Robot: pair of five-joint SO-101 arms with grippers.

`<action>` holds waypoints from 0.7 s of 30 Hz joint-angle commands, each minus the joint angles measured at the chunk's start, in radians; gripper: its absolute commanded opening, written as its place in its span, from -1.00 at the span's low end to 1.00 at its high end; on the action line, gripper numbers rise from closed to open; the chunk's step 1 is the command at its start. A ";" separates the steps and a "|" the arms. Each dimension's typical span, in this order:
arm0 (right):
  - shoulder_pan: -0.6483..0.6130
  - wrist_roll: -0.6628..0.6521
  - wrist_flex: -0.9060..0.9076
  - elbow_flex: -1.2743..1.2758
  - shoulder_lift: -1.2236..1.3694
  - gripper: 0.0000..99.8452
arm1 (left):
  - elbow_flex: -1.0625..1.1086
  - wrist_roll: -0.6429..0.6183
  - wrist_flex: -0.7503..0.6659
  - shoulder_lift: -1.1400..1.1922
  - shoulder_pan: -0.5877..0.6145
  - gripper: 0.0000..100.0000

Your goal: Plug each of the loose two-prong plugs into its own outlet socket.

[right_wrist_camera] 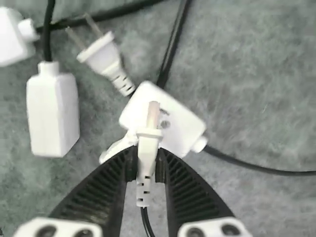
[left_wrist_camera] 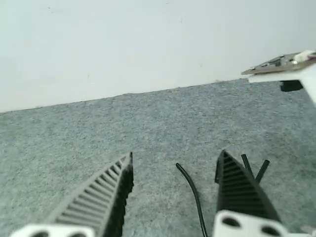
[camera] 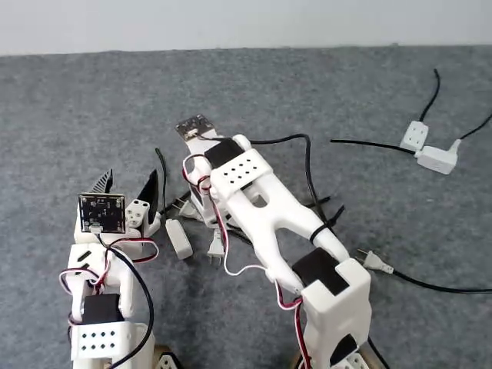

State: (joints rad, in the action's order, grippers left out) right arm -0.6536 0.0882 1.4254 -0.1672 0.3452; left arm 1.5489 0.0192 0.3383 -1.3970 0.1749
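We judge the plug [right_wrist_camera: 147, 136] light, rigid, slick — our right gripper [right_wrist_camera: 146, 152] clamps its moulded body, prongs facing the outlet socket [right_wrist_camera: 177, 123] at twelve o'clock; left gripper [left_wrist_camera: 174, 170] spread, empty.

right pincer [right_wrist_camera: 146, 154] — clamped on plug [right_wrist_camera: 147, 140] | prongs over socket [right_wrist_camera: 180, 126] — contact unclear

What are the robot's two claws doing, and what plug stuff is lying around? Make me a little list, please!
left gripper: open, empty, above the grey mat
right gripper: shut on a white plug, held over a white socket
plugged in yet: no
second plug: loose, lying near another socket block
third plug: loose on the mat, apart from the rest
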 commanded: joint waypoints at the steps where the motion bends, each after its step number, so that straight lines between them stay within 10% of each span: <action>1: 0.036 -0.015 -0.025 0.000 -0.008 -0.98 | -0.010 -0.011 -0.026 -0.002 0.006 -0.48; 21: 0.070 -0.055 0.077 0.000 -0.113 -0.98 | -0.010 -0.011 -0.026 -0.002 -0.003 -0.48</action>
State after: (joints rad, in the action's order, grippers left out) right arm -0.5708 0.0775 1.4668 -0.1672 0.3345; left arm 1.5489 0.0192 0.3383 -1.3970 0.1749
